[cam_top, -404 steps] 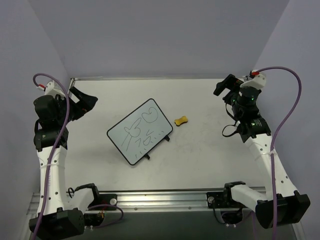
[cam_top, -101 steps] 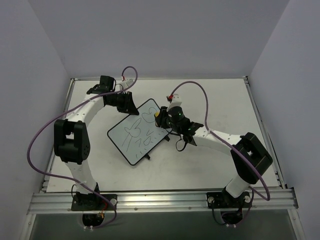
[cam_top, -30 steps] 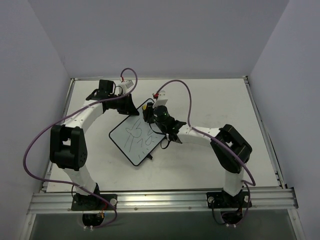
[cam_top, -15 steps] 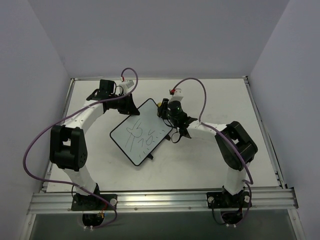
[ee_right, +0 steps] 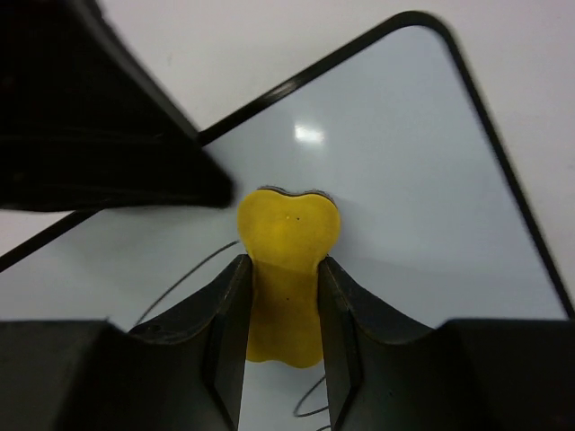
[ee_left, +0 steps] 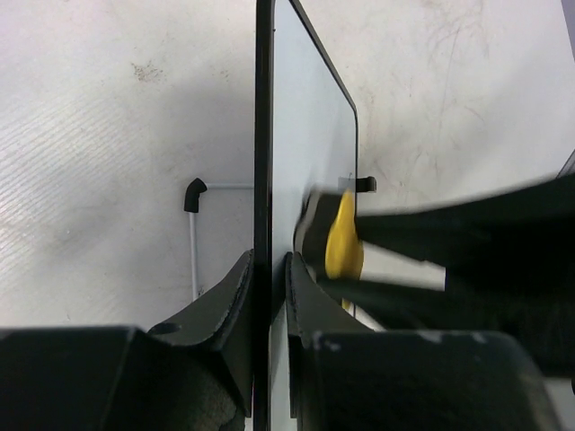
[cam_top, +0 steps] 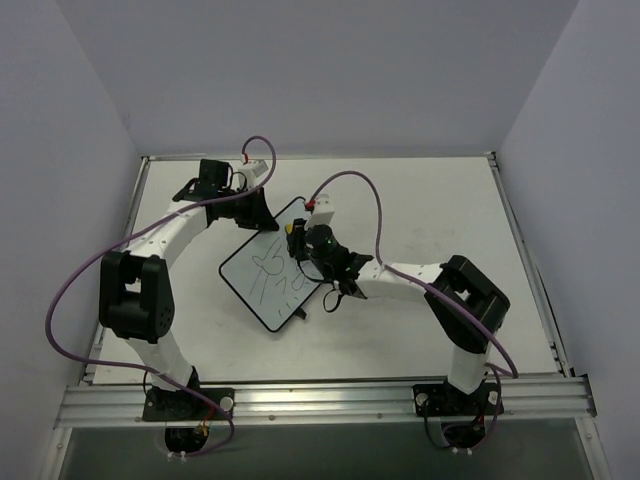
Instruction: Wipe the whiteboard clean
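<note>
From above, the whiteboard [cam_top: 262, 288] sits mid-table [cam_top: 430, 200], its long axis running near-left to far-right. The left pincer [cam_top: 256, 212] pinches its far edge. The left wrist view shows the board edge-on between the clamped fingers. In the right wrist view, the right pincer [ee_right: 283, 314] pinches a yellow eraser [ee_right: 286, 242] against the white face.

Blurred eraser [ee_left: 344, 247]; whiteboard [ee_right: 404, 180] — lower edges cropped

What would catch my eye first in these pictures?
The small yellow eraser stands out, pinched in the right gripper and held against the whiteboard in the middle of the scene. The left gripper clamps the board's far edge, and dark scribbles mark the nearer part.
</note>
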### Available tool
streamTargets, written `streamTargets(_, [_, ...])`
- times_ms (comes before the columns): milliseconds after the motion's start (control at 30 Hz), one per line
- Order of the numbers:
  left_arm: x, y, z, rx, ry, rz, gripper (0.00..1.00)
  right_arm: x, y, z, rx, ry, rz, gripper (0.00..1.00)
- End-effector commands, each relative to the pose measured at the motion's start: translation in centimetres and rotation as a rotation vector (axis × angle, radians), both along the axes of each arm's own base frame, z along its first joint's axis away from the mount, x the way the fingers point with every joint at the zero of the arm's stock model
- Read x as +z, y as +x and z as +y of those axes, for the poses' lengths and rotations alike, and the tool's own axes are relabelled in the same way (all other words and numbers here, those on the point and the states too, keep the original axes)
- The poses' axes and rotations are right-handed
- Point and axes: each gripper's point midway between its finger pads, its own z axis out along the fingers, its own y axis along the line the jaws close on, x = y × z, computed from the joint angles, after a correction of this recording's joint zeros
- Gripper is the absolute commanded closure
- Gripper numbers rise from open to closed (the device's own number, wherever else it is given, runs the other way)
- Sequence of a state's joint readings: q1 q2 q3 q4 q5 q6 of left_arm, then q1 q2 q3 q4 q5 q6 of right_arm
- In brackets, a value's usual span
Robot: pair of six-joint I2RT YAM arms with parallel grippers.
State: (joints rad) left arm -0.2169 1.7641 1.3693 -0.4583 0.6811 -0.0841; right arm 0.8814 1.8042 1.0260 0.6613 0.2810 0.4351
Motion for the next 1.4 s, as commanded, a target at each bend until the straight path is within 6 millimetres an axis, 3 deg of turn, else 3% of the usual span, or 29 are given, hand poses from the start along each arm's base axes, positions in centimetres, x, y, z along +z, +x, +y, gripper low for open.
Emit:
streamTargets(0, [0.0, 0.1, -0.9, -0.033, 0.055, -0.097, 0.98, -0.2, -3.7, 4.1, 0.129, -0.014, 0.009, 1.0])
streamTargets(367, [0.1, 0.4, -0.9, -0.023, 0.069, -0.113, 0.98, -1.1, -7.1, 6.3, 0.205, -0.011, 0.031, 1.0])
streamTargets(667, [0.0, 0.3, -1.0, -0.024, 0.075, -0.109, 0.98, 0.0, -9.9, 9.6, 0.295, -0.023, 0.011, 1.0])
streamTargets(833, [-0.1, 0.2, -1.0, -0.027, 0.079, -0.108, 0.98, -1.0, -9.9, 9.6, 0.284, -0.049, 0.019, 1.0])
streamTargets(1000, [-0.2, 0.2, -1.1, -0.03, 0.085, -0.111, 0.98, -2.5, -8.0, 7.0, 0.197, -0.105, 0.043, 1.0])
streamTargets(1133, [-0.2, 0.2, -1.1, -0.03, 0.088, -0.111, 0.98, -3.0, -5.1, 3.0, 0.099, -0.093, 0.063, 1.0])
streamTargets(1367, [-0.6, 0.1, -1.1, -0.03, 0.104, -0.107, 0.98, -4.8, -2.9, -3.1, -0.028, -0.117, 0.087, 1.0])
